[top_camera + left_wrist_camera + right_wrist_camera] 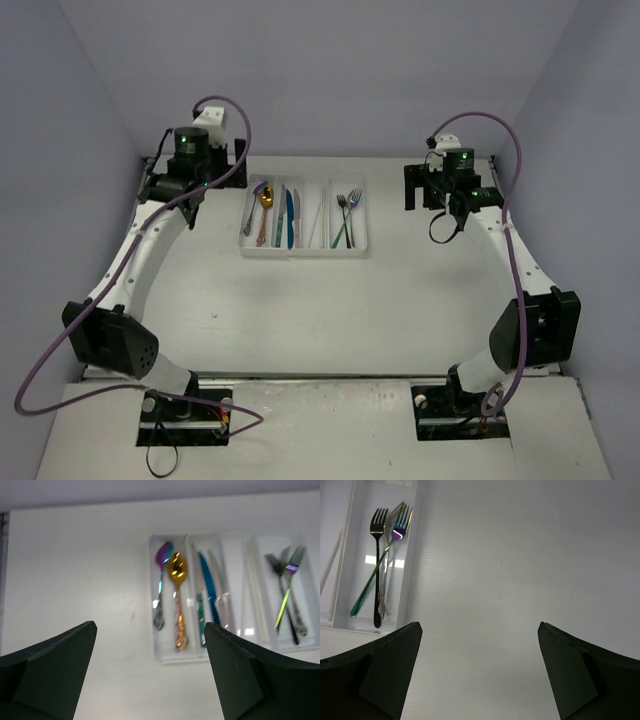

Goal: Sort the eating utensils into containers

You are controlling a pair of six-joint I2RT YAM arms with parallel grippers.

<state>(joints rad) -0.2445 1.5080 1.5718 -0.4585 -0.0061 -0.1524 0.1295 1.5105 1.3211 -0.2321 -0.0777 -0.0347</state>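
The white cutlery tray [303, 251] lies at the back middle of the table. In the left wrist view its first compartment holds a purple spoon [161, 580] and a gold spoon [178, 595]. The second holds a blue knife [209, 587] and two silver-bladed knives [220, 592]. The third holds pale sticks [245, 590], and the fourth holds forks [287, 595]. My left gripper [192, 210] is open and empty, left of the tray and above the table [150, 630]. My right gripper [450, 207] is open and empty, right of the tray [480, 630]; its view shows the forks [380, 565].
Purple-grey walls close in the table [320, 320] at the back and on both sides. Cables loop from both arms. A small dark speck [213, 316] marks the tabletop in front of the tray.
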